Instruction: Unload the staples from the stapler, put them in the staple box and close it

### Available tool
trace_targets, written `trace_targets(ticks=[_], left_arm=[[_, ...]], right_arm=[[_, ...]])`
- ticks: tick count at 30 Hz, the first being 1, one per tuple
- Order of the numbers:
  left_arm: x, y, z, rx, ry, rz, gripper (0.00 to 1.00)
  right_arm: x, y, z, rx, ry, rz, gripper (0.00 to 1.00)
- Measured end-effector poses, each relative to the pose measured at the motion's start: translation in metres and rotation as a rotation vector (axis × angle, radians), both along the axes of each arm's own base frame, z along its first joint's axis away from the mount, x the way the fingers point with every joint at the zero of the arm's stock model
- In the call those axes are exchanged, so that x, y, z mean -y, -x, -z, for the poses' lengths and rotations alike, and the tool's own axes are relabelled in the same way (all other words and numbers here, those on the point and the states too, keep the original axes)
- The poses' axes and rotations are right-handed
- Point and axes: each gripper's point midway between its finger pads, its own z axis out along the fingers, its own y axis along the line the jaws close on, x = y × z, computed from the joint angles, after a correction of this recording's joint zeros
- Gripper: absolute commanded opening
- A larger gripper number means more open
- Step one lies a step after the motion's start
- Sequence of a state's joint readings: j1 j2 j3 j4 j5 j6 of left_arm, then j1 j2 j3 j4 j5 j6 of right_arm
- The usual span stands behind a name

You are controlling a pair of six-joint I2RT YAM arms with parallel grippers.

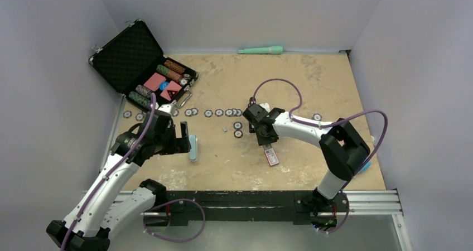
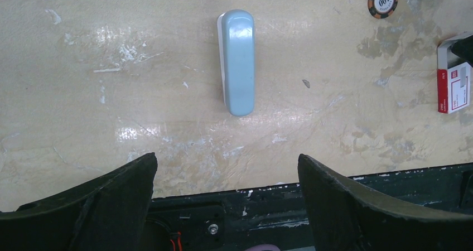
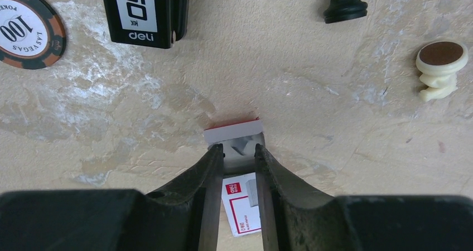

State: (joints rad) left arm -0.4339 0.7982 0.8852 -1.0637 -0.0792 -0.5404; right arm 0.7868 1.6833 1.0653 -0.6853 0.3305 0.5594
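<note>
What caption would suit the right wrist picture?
Right claw opens over a red-and-white box, black stapler lying beyond.

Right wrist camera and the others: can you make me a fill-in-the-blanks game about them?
The left gripper hangs over the pale teal bar with its jaws wide ____.
The poker chip beside the black stapler shows the number ____.
The right gripper is opening over the small red-and-____ box.
Missing words: open; 100; white.
</note>
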Motion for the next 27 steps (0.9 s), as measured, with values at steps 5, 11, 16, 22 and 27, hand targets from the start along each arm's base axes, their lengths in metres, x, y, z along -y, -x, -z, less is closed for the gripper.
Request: trace_targets(ticks=[5, 11, 16, 22, 27], left_arm=[[0.000, 0.000, 0.000, 0.000, 0.000, 0.000, 1.00], [0.000, 0.000, 0.001, -0.004, -0.002, 0.000, 1.00], [0.000, -0.001, 0.003, -0.018, -0.008, 0.000, 1.00], [0.001, -0.001, 0.007, -0.037, -0.017, 0.000, 1.00], [0.002, -0.001, 0.008, -0.046, -0.017, 0.003, 1.00]], right_arm=[[0.001, 0.000, 0.000, -0.002, 0.001, -0.005, 0.33], [0.001, 0.001, -0.001, -0.009, 0.006, -0.019, 0.34], [-0.008, -0.008, -0.021, 0.017, -0.018, -0.035, 0.38], [-0.040, -0.023, -0.078, 0.118, -0.172, -0.081, 0.58], [-0.065, -0.021, -0.114, 0.170, -0.275, -0.143, 0.68]])
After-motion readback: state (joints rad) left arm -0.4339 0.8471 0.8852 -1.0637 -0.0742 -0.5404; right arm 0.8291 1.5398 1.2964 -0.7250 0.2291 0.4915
